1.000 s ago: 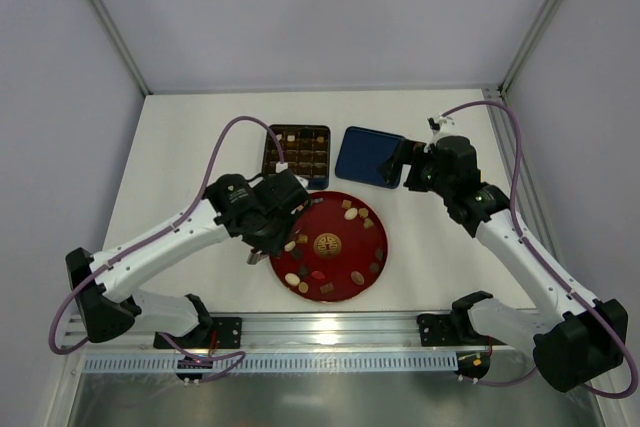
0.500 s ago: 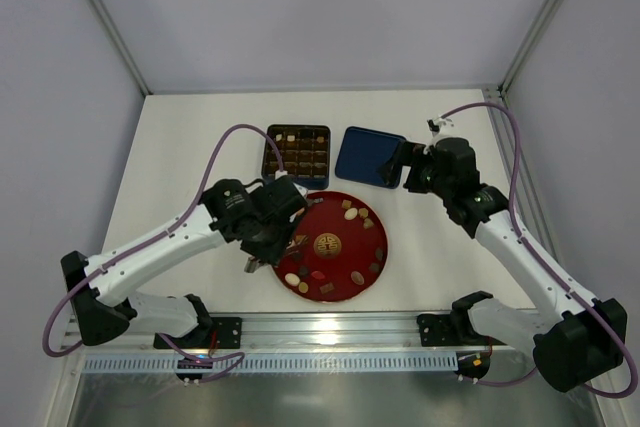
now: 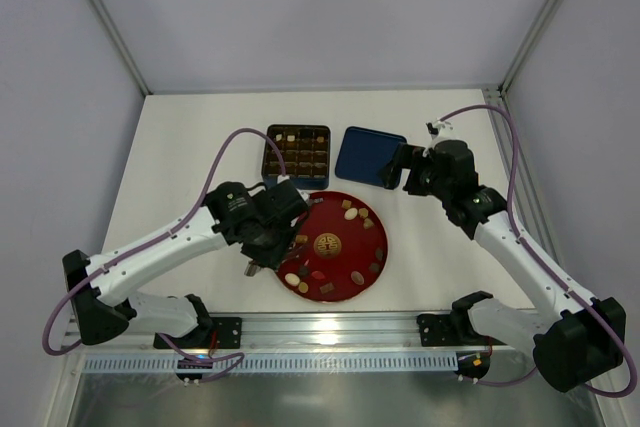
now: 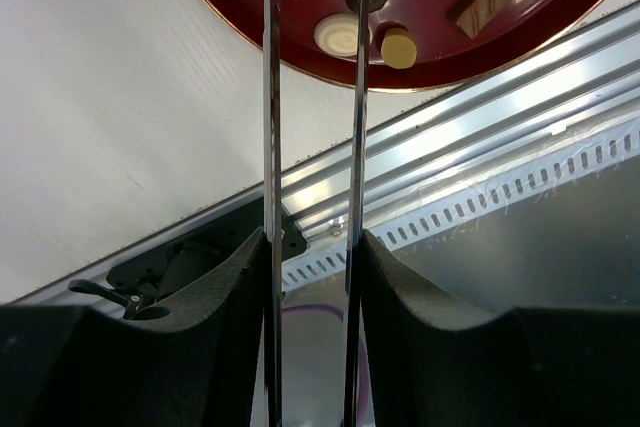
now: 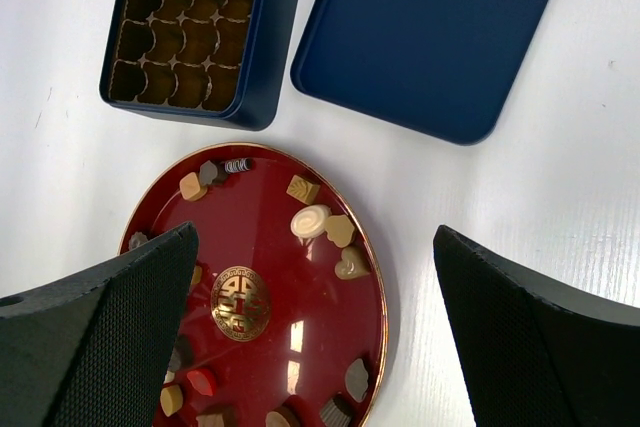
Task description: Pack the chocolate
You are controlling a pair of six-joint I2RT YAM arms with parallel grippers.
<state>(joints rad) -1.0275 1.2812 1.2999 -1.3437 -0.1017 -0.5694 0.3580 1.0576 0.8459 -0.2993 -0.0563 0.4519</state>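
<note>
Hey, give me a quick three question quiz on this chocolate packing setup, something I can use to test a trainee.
1. True or false: the right gripper stands open with nothing between its fingers.
2. Multiple choice: where is the blue lid? A, flat on the table beside the box; B, closed on the box; C, held in the right gripper.
3. Short answer: what thin metal tool is clamped in the left gripper?
Key: 1 true. 2 A. 3 tweezers.
</note>
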